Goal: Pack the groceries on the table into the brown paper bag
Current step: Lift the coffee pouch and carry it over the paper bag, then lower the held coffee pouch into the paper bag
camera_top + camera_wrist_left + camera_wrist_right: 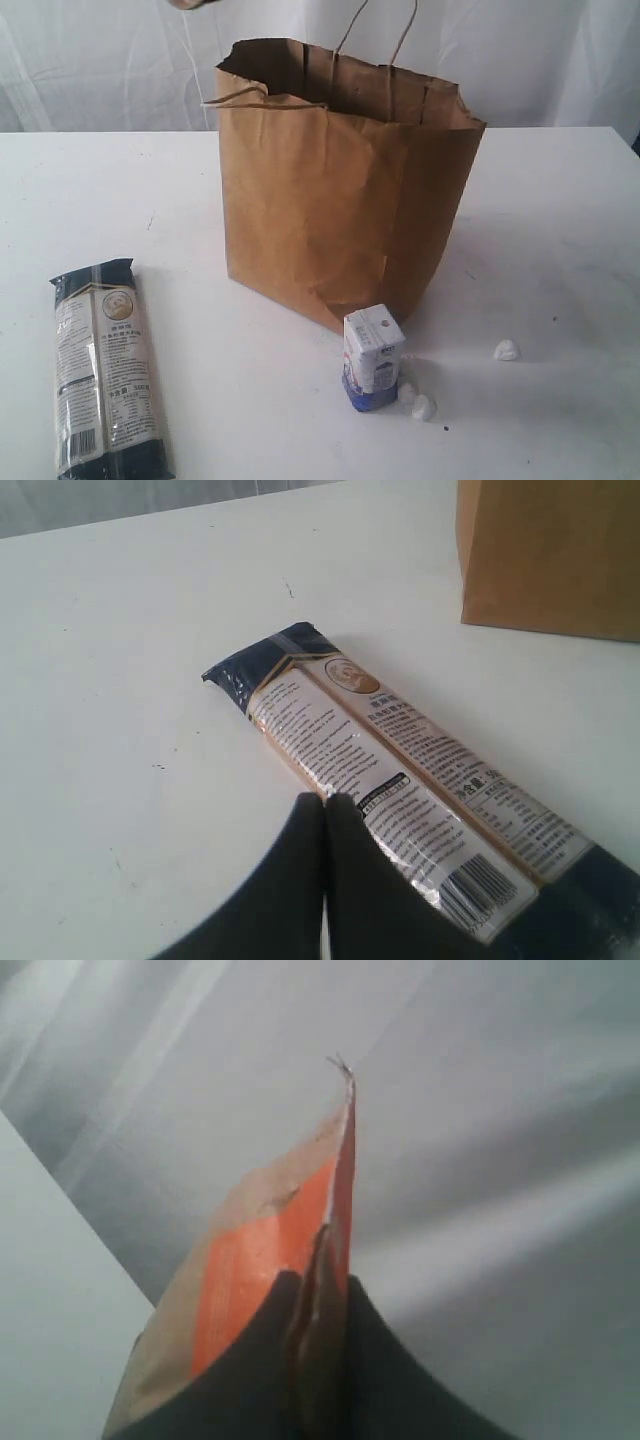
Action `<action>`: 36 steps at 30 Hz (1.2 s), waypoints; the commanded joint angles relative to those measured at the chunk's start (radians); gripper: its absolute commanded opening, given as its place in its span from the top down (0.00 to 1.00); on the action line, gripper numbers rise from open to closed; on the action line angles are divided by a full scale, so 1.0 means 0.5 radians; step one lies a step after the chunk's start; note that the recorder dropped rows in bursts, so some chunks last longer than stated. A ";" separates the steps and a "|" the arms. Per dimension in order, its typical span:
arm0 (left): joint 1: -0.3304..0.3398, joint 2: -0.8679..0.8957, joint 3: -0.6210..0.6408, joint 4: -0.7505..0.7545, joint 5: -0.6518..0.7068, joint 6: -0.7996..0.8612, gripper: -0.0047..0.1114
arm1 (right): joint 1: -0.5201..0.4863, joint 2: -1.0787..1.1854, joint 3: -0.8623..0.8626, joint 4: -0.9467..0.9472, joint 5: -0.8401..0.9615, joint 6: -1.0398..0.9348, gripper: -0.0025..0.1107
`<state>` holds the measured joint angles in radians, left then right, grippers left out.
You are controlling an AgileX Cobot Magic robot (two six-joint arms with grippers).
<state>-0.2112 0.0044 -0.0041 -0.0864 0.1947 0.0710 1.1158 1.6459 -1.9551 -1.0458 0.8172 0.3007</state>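
Noodle packet (105, 370) lies flat near the table's (560, 230) front-left corner, long axis roughly front-to-back, well below the nearer left gripper (325, 802), whose jaws are together and empty, while the right gripper (318, 1280) pinches the brown-orange pouch (250, 1250) aloft.

Noodle packet (400, 780): cream label (320, 730), dense small print, too fine to read; barcode (482, 888) at the near end, round emblem (347, 675) at the far end. Small carton (373, 358): blue markings, illegible. Orange pouch (260, 1250) in right pincer (320, 1260): no legible print.
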 commanded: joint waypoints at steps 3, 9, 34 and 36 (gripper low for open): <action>0.003 -0.009 0.008 -0.016 0.000 0.000 0.96 | -0.210 0.013 -0.018 -0.020 0.325 -0.021 0.98; 0.003 -0.009 0.008 -0.016 0.000 0.000 0.96 | -0.338 0.045 -0.015 0.101 0.267 -0.021 0.98; 0.003 -0.009 0.008 -0.012 0.000 0.000 0.96 | -0.639 0.038 0.395 0.275 -0.099 -0.020 0.98; 0.003 -0.009 0.008 -0.012 0.000 0.000 0.96 | -0.669 0.038 0.395 0.253 -0.139 -0.045 0.98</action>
<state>-0.2112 0.0044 -0.0041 -0.0864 0.1947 0.0710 0.8056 1.6791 -1.7572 -0.8644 0.8054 0.2967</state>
